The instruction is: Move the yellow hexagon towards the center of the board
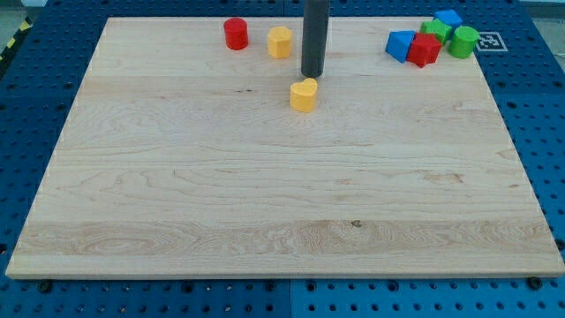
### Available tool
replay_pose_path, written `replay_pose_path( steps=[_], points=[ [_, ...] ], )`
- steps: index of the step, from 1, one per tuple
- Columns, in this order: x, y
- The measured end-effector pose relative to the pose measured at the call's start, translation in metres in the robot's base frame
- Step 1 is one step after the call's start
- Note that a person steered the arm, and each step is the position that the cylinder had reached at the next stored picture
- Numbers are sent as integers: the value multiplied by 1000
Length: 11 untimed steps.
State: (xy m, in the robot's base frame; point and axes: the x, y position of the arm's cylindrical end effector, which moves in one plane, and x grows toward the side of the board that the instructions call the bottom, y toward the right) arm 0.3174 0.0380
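Observation:
The yellow hexagon [280, 41] stands near the board's top edge, just right of a red cylinder [235, 34]. My tip [312, 75] is the lower end of the dark rod that comes down from the view's top. It sits to the lower right of the hexagon, apart from it. A second yellow block, heart-like in shape [304, 94], lies right below the tip, touching it or nearly so.
A cluster sits at the wooden board's [177, 177] top right: a blue block [400, 44], a red block [425, 49], a green block [434, 31], another blue block [448, 18] and a green block [463, 41]. Blue pegboard surrounds the board.

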Motion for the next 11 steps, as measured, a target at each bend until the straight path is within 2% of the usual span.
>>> replay_pose_path(
  steps=[2,5,7,9,11],
  points=[
    [-61,-3],
    [-89,-42],
    [-81,-48],
    [-45,-49],
    [-6,-81]
  ],
)
